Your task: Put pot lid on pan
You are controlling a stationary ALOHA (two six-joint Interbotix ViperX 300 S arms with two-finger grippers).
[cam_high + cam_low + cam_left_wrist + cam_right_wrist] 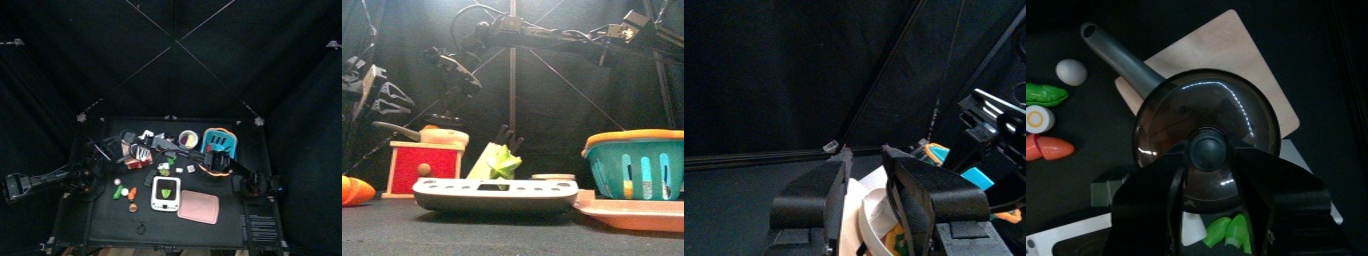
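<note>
While the right gripper [1209,166] hangs at a slant over the pan [1120,55], we see its two jaws standing apart on either side of the black knob [1207,150] of the pot lid [1207,110]; whether they press on the knob we cannot tell. From the right wrist view the dark domed lid covers the round body of the pan, so that only the pan's long handle sticks out from under it. The pan sits on a pale wooden board [1247,50]. Beside the board we make out a white egg [1072,71], a green vegetable [1042,94] and an orange-red piece [1046,148] on the black table [1066,200]. Across the table's front we see a white scale [496,195], a red box [422,168], a teal basket [643,165] and a pink tray [629,212]. The left gripper [866,156] is held up off the table at the left side, its jaws slightly apart with nothing between them, pointing toward the black curtain [778,70].
</note>
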